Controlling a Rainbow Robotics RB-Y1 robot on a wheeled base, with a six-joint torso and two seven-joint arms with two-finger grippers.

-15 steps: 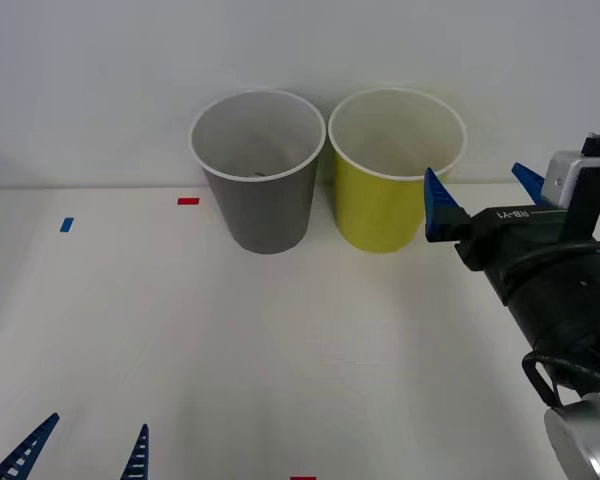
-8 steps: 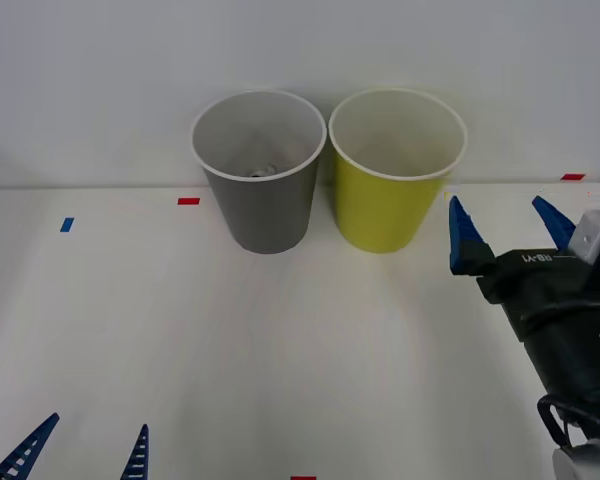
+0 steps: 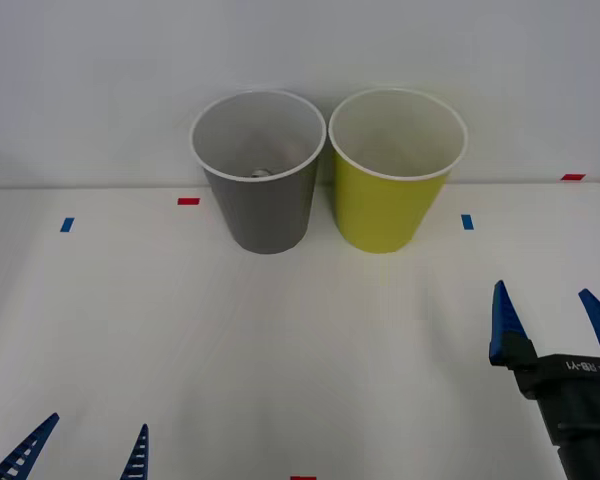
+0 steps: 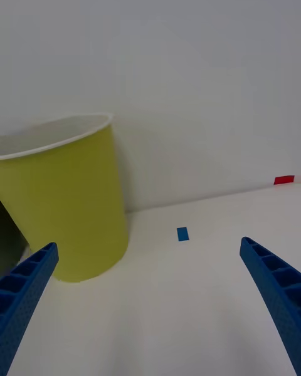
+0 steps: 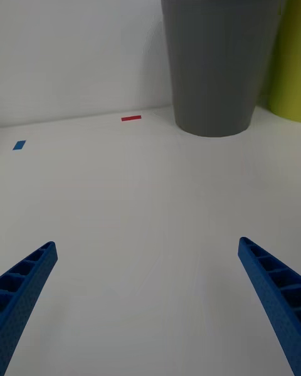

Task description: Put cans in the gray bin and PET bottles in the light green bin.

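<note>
White counter (image 3: 280,340) carries two round bins side by side at its far edge, against a pale wall. On the left stands the gray bin (image 3: 261,190), dark outside with a white rim; a small silvery shape shows low inside it, which may be the can's top (image 3: 261,173), though I cannot tell for certain. Just to its right, nearly touching, stands the light green bin (image 3: 390,190), also white-rimmed and upright. The right gripper (image 3: 553,322) hovers at the near right of the counter, well apart from the bins, its jaws spread wide and holding nothing. The left gripper (image 3: 85,448) sits at the near left edge, jaws likewise wide and bare. Small blue tape marks (image 3: 467,221) and red tape marks (image 3: 188,201) lie flat on the counter.
</note>
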